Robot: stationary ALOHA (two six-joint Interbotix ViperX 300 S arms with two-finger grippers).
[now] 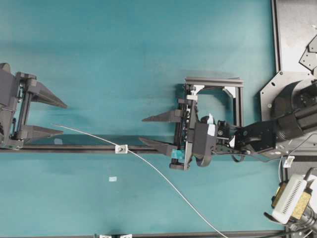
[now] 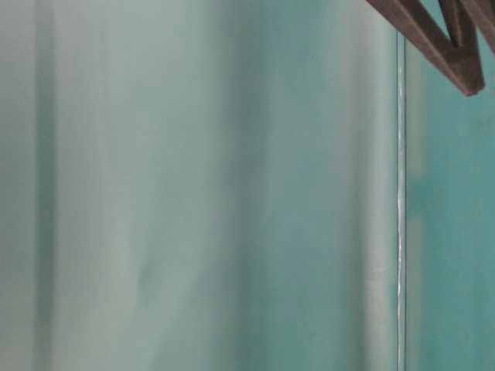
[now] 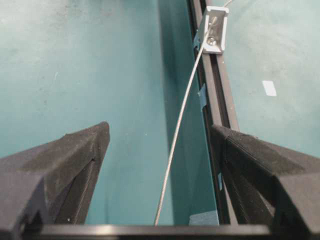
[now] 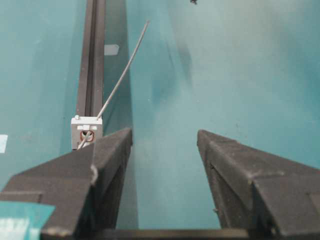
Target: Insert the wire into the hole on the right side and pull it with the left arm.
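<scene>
teal matting covers the table (image 1: 148, 44) across the whole overhead view. at the far left edge of that view the left gripper (image 1: 58, 118) points toward the middle with its two long tapering fingers (image 1: 47, 95) spread wide and the wire's end loose between them. the light-grey wire (image 1: 89, 134) has its stiff tip just beside the lower finger, at mid-left of the frame; whether tip and finger touch cannot be told. in the left wrist view the wire runs up the middle of the gap between the two dark pads, clear of both, toward the upper right of that frame.

a thick black rail (image 1: 74, 148) lies along the table in the lower half of the overhead view. on it, left of centre, sits the small silver-white block with the hole (image 1: 121, 148), and the wire passes through it. in the right wrist view the wire enters the block's dark opening at lower left and leaves toward the top of the frame.

right of the block the wire curves down to the bottom edge of the overhead view, at lower right. the right gripper (image 1: 151, 130), with a teal tape patch (image 1: 177, 155), sits right of centre, its jaws released and empty, the lower finger over the rail near the block
</scene>
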